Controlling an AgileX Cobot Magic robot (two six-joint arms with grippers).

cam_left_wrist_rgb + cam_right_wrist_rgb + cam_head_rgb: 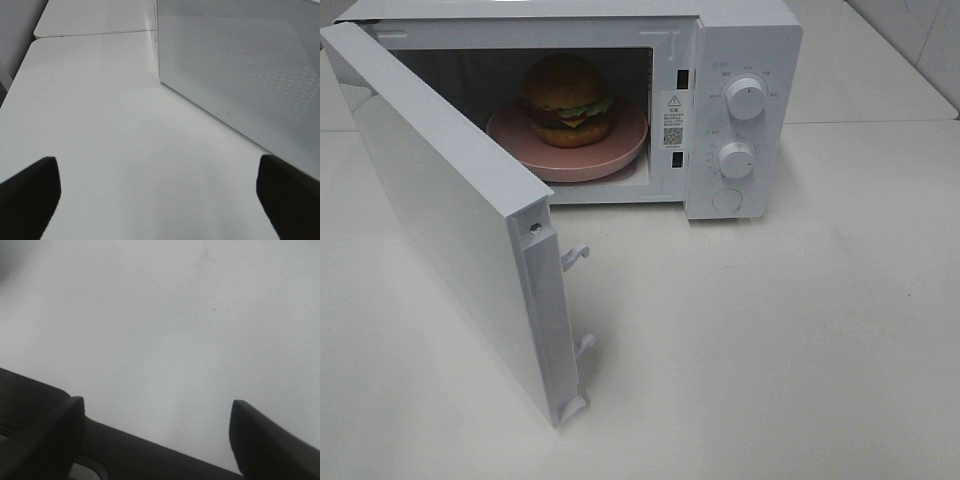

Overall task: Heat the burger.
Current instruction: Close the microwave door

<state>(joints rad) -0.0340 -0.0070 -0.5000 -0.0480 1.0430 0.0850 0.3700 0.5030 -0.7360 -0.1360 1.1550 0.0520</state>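
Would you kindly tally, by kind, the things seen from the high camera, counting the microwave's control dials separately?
Microwave: 1
Control dials: 2
Pink plate: 1
Burger: 1
Total: 5

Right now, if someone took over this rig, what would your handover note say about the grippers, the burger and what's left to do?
Grippers: the left gripper is open and empty, over the table beside the microwave's door. The right gripper is open and empty, over a plain white surface.
Things: the burger sits on the pink plate inside the microwave.
Done: burger loaded.
Left: shut the door, which stands wide open, then probably set the knobs to start heating.
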